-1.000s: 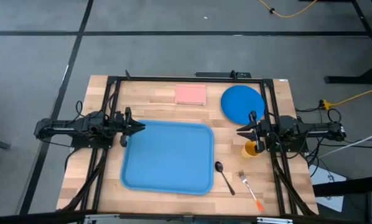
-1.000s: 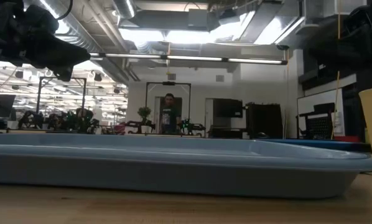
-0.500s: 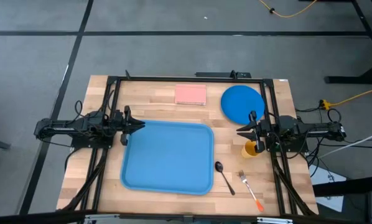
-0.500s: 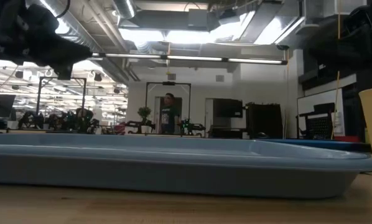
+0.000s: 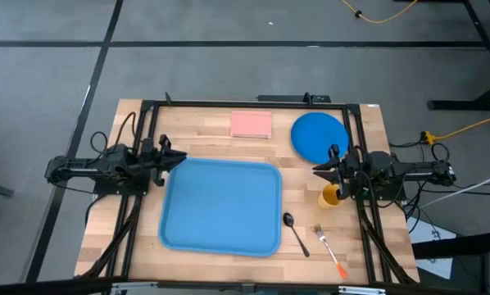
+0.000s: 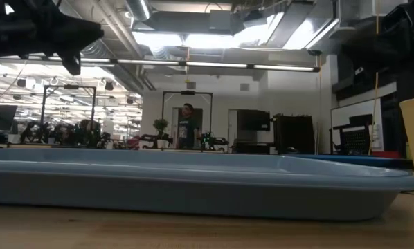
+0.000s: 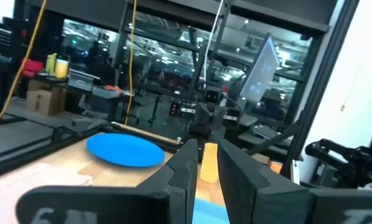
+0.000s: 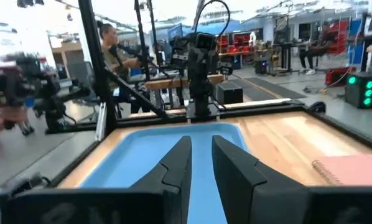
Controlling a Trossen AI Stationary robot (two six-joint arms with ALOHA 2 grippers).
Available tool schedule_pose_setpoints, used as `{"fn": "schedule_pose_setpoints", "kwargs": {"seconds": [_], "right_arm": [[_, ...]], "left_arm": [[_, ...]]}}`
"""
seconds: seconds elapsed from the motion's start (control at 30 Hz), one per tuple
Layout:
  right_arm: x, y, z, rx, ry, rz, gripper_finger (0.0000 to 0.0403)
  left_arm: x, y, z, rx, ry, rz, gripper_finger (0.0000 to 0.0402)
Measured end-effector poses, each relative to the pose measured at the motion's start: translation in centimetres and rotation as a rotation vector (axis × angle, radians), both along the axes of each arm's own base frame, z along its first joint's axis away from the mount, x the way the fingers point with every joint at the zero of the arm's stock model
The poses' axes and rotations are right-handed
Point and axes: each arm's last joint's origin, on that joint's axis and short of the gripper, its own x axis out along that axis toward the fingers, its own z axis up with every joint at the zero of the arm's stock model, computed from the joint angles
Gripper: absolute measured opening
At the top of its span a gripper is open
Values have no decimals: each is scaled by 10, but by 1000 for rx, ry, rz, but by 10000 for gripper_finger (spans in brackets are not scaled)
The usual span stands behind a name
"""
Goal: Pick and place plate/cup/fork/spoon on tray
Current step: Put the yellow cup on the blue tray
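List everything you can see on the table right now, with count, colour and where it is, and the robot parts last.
tray: 1, light blue, table centre, nothing on it
plate: 1, darker blue, far right corner
pink pad: 1, pink, far edge, left of the plate
cup: 1, yellow-orange, right of the tray, beneath the right claw
spoon: 1, dark, near-right of the tray
fork: 1, silver tines, orange handle, right of the spoon
left claw: 1, dark, at the tray's left edge
right claw: 1, dark, above the cup

Sitting on the table are one tray (image 5: 220, 205), one plate (image 5: 319, 136), one cup (image 5: 330, 196), one fork (image 5: 329, 251), one spoon (image 5: 295, 233) and one pink pad (image 5: 251, 124); two arms are flanking them.
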Motion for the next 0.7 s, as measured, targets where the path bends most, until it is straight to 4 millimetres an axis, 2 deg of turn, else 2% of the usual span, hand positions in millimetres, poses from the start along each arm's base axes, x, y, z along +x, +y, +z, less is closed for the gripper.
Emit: {"fn": "schedule_pose_setpoints", "kwargs": {"seconds": [0.07, 0.17, 0.3, 0.4, 0.47, 0.53, 0.63, 0.7], "right_arm": [[-1, 0, 6, 54, -55, 6, 69], [-7, -1, 27, 76, -288, 12, 69], [-27, 0, 58, -118, -686, 8, 69], [-41, 1, 78, -228, -848, -27, 69], [-45, 0, 92, -263, -840, -64, 69], [-44, -1, 104, -252, -742, -93, 69], [-39, -3, 120, -198, -448, -80, 69], [-36, -3, 127, -116, -192, -53, 69]], "left_arm": [[1, 0, -1, -2, 13, -8, 55], [2, 0, -2, 4, 23, -16, 55], [2, 0, -2, 3, 26, -10, 55], [2, 0, -2, -3, 27, 12, 55], [2, 1, -2, -8, 26, 31, 55], [2, 1, -2, -10, 26, 37, 55], [2, 1, -2, -9, 27, 32, 55], [2, 1, -2, -9, 29, 30, 55]]}}
